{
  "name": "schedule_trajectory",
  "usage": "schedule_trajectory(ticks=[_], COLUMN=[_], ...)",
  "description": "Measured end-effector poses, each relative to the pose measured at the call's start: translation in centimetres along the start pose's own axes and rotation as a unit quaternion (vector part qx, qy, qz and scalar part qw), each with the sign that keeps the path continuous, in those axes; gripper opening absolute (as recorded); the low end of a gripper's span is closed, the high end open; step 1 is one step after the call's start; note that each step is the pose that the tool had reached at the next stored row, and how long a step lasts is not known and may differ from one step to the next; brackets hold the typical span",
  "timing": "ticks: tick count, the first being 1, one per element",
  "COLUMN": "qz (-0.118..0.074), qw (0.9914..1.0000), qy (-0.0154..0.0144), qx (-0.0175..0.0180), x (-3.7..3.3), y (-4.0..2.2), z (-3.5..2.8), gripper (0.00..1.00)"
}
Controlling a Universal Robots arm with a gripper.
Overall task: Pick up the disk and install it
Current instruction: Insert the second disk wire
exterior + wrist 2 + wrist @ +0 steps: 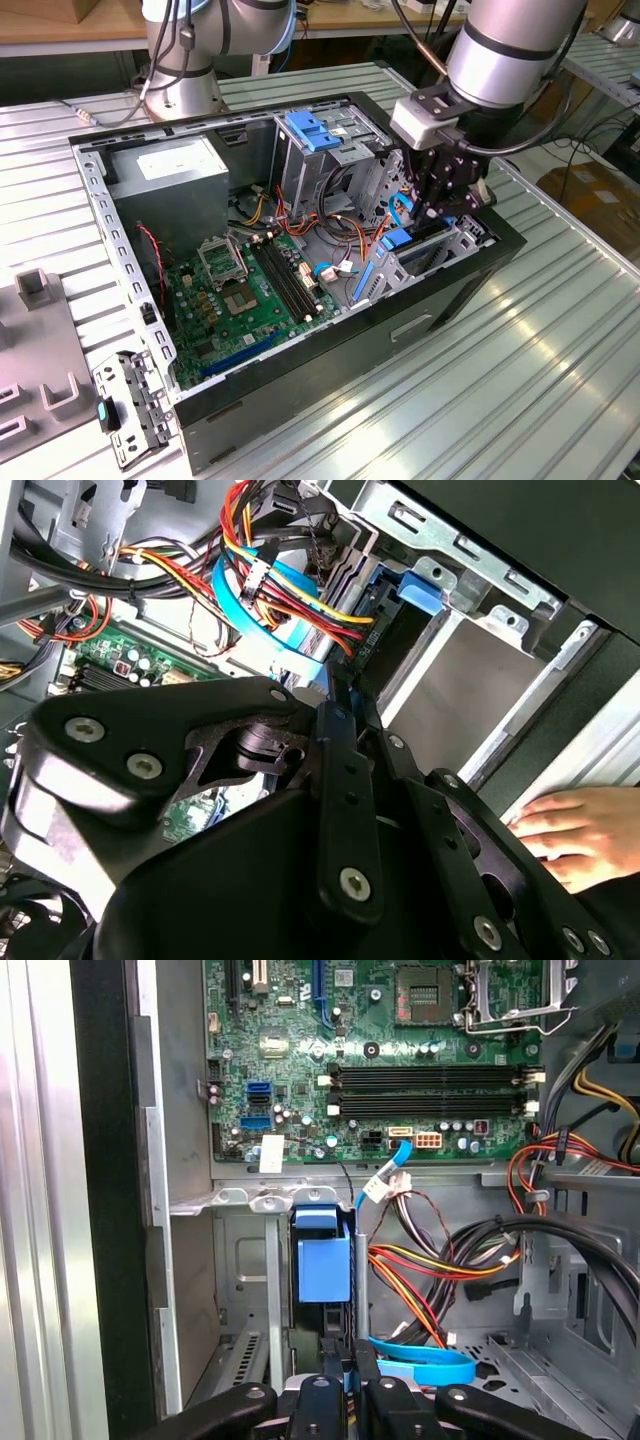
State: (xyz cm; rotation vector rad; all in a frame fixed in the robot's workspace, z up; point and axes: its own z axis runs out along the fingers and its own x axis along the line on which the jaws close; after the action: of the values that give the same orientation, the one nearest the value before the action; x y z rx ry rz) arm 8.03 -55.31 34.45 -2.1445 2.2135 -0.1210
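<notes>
The disk [324,1265] is seen edge-on in the first wrist view, standing upright in the drive bay [250,1200] at the case's front corner, its blue rail end facing the camera. In the exterior view its blue rail [398,240] shows just below the gripper [440,205], inside the bay. It is judged to be largely seated in the slot, so the pick-up is done and the install looks close to complete; whether it is fully home cannot be told.

The gripper [350,1365] is held directly over the disk's end. In the first wrist view the fingertips are drawn close together with only a thin gap; whether they touch the disk is not clear.

Beside the bay lie a blue flat cable [425,1360] and red and yellow wires [420,1280]. Beyond is the motherboard [250,290]. A hand [570,825] is rested on the table [540,380] outside the case [350,340], in the second wrist view.
</notes>
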Motion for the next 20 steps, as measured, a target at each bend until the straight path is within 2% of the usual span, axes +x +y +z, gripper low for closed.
schedule_trajectory(ticks=[8, 16, 19, 20], qz=[0.000, 0.000, 0.000, 0.000], qw=[1.00000, 1.00000, 1.00000, 1.00000], qy=[-0.0004, -0.0007, -0.0010, -0.0009], qx=[-0.0001, 0.0000, 0.0000, 0.0000], x=[0.03, 0.05, 0.06, 0.06], y=[0.05, 0.05, 0.05, 0.04], z=[0.45, 0.53, 0.50, 0.41], gripper=[0.16, 0.16, 0.17, 0.24])
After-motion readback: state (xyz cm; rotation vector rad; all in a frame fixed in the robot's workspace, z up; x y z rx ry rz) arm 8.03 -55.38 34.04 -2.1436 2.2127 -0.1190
